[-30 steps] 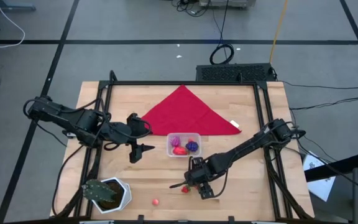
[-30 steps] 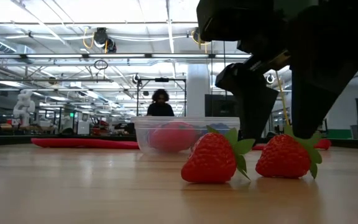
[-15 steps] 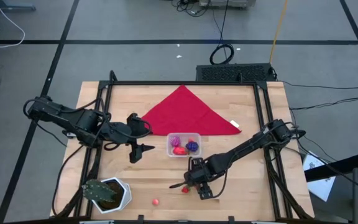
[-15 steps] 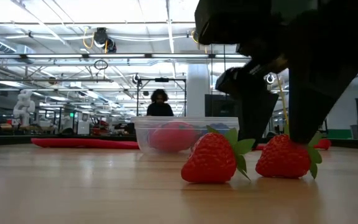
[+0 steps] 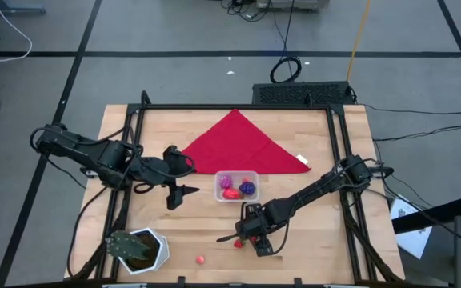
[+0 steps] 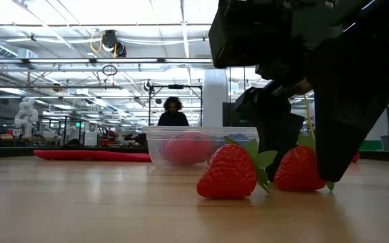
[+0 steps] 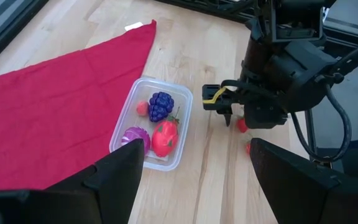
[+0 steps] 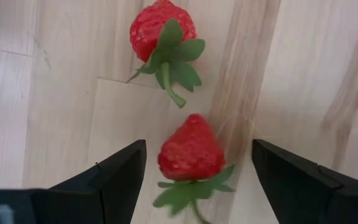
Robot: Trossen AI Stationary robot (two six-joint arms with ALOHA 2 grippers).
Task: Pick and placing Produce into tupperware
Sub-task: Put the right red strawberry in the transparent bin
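Two red toy strawberries lie on their sides on the wood near the table's front. My right gripper is open and points down over one strawberry. Its fingers stand on either side of the fruit with a gap on both sides. The other strawberry lies just beyond it; in the low view this strawberry is the nearer one. The clear tupperware at mid-table holds a purple grape bunch, a purple onion, a strawberry and a small red ball. My left gripper hangs open in the air left of the tub.
A red triangular cloth is spread behind the tub. A white pot with a green plant stands at the front left. A small red ball lies near the front edge. Black frame rails run along the table's sides.
My right gripper has sunk a little toward the table, still open. In the low view its fingers now reach down past the sides of the strawberry, which has moved slightly.
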